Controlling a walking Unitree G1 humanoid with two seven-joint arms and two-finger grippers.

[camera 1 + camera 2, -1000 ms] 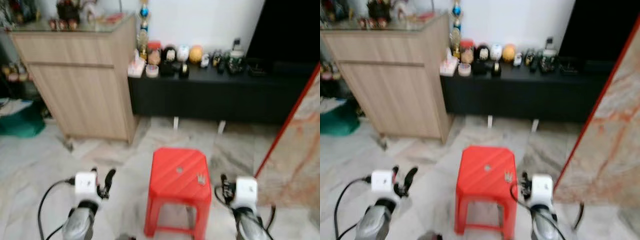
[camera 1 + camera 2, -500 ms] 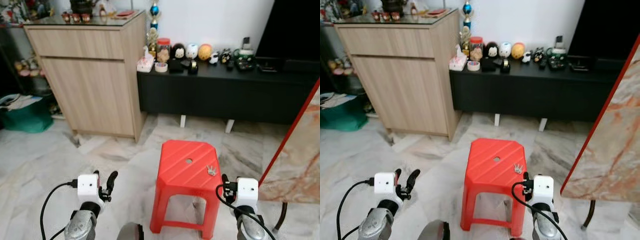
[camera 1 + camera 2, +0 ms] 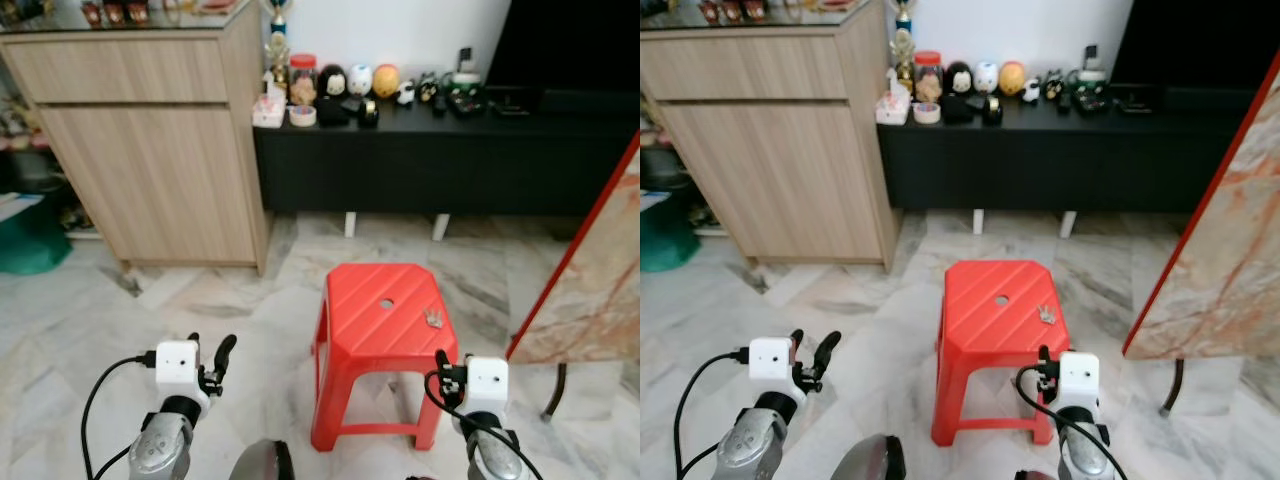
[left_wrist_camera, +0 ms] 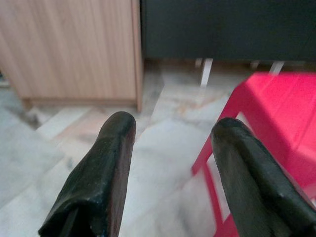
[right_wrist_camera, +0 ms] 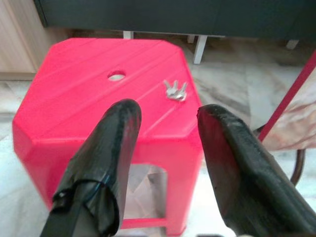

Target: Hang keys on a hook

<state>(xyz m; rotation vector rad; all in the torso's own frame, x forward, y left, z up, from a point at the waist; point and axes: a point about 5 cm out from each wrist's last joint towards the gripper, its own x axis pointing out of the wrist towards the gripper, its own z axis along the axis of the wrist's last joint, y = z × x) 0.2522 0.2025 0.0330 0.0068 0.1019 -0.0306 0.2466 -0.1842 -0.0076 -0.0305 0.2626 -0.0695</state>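
Grippers first, since they sit lowest in my head views: the left gripper [image 3: 212, 362] is at the lower left of the frame, its two black fingers [image 4: 101, 182] spread with bare floor between them, holding nothing. My right gripper [image 5: 165, 163] is at the lower right, just short of the near edge of the red stool [image 3: 385, 320], and its fingers are likewise parted and empty. Through the right wrist camera I look straight over the stool top, and the gap between the fingers lines up roughly with the keys [image 5: 175, 90].

Those keys lie flat on the stool seat, a small silvery bunch just beside the round hole [image 5: 116, 76] in the middle of the top, toward the stool's right-hand side as my head camera shows it [image 3: 433, 318]. Nothing touches them.

So I judge the task as barely begun: the keys are not picked up, and both hands are free. What is left is everything that matters: reach in with the right arm, pinch the bunch, lift it, then find a hook and hang it.

Farther up the frame stand a light wooden cabinet [image 3: 150, 140] at the upper left and a long black sideboard [image 3: 440, 150] across the top, with small figurines and jars [image 3: 335, 85] on it. I cannot make out any hook among these, so I would have to look around for one.
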